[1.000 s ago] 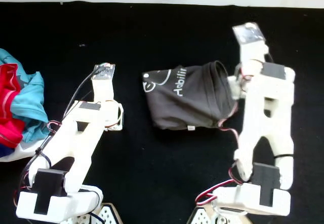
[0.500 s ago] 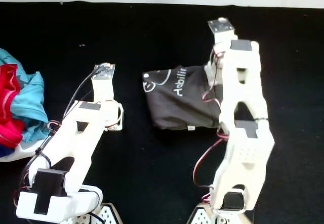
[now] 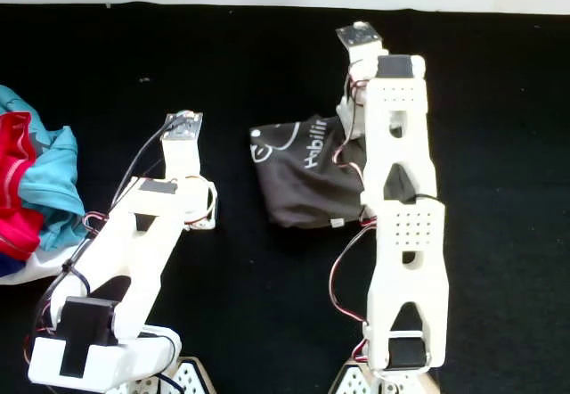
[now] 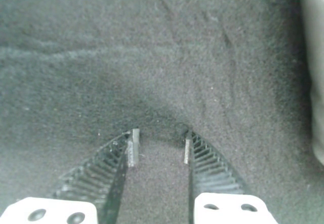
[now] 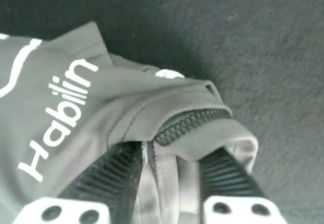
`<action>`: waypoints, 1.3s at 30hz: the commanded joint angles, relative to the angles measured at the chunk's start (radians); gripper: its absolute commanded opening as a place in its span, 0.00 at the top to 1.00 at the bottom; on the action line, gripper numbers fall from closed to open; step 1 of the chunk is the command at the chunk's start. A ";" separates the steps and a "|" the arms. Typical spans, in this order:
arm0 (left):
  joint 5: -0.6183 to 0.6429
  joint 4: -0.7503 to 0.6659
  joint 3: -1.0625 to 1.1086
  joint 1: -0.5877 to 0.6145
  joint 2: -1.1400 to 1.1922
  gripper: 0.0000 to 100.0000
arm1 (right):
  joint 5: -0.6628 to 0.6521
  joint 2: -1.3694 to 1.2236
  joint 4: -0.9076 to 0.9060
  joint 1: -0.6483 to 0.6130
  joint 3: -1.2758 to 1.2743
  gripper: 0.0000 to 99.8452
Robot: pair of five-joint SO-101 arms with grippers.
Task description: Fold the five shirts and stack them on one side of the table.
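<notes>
On the black tabletop (image 3: 267, 55), near its middle, a dark grey shirt (image 3: 298, 189), bunched and partly folded. Across its upper face, white lettering (image 3: 316, 149) running up toward the far edge, with a white line drawing (image 3: 267, 144) beside it at the left corner. At the near hem, a small white tag (image 3: 337, 225).

Stretched over the right part of that garment, the right arm (image 3: 396, 189), hiding that edge in the high view. Seen from its wrist, the right claw (image 5: 174, 153) closing on a fold of the shirt (image 5: 76, 97): ribbed fingers (image 5: 116, 171) on either side of a doubled hem with a zigzag seam, cloth filling the gap between them. Same white lettering (image 5: 58, 117) along the fabric beside the claw.

Left of the garment and apart from it, the left arm (image 3: 151, 225). At its end, the left claw (image 4: 159, 145) open, tips set apart with bare black cloth between them; touching the tabletop (image 4: 152, 57) or just above it, cannot tell.

At the left edge, a crumpled pile (image 3: 36, 189) of teal, red, white and blue cloth, well apart from the dark garment.
</notes>
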State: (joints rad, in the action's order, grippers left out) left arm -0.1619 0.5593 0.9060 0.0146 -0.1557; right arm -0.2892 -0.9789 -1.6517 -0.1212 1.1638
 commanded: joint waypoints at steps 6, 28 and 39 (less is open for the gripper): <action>0.011 -0.025 0.001 0.005 -0.004 0.84 | -0.015 0.002 -0.028 0.110 0.214 1.00; 0.011 -0.025 0.001 0.005 -0.004 0.84 | -0.112 0.019 -0.110 0.191 0.272 0.78; 0.011 -0.025 0.001 0.004 -0.004 0.84 | 0.015 0.395 -0.116 0.200 -0.134 0.78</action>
State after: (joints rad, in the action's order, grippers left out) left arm -0.1619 0.5593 0.9060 0.0146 -0.1557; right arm -0.2969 -0.7933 -1.7545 0.0890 1.2313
